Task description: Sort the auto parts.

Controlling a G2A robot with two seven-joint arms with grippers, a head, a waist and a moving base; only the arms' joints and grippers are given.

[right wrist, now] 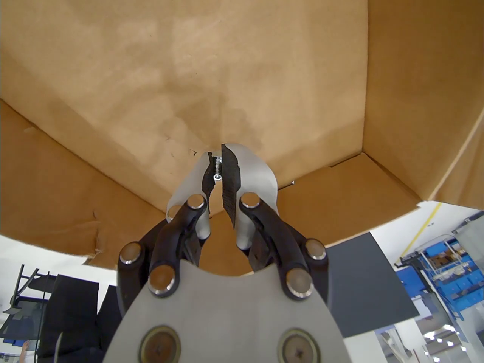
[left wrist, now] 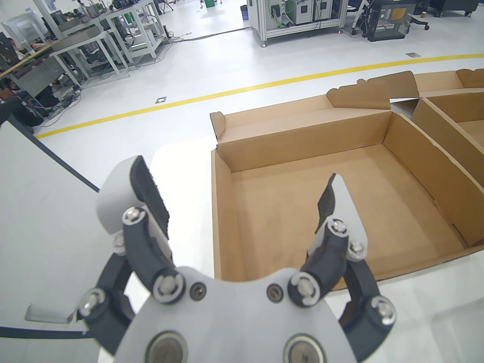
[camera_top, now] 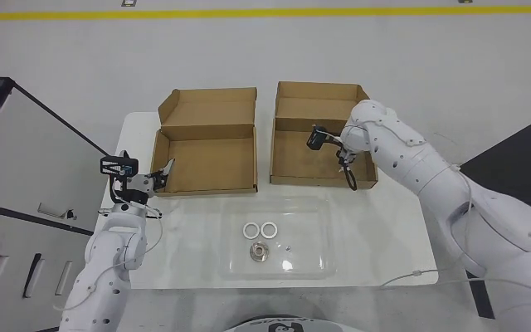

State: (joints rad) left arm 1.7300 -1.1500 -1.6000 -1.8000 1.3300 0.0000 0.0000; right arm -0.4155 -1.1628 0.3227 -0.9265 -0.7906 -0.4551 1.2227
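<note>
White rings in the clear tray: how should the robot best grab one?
Likely from straight above, pinching the rim: one jaw in the hole, one outside. The white ring lies flat in the clear tray, beside its twin, so take the free side.

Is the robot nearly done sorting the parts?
Just starting: the left box and right box look empty. The right claw holds a screw over the right box. The left claw is open beside the left box. Left to sort: two rings and a metal disc in the tray.
</note>
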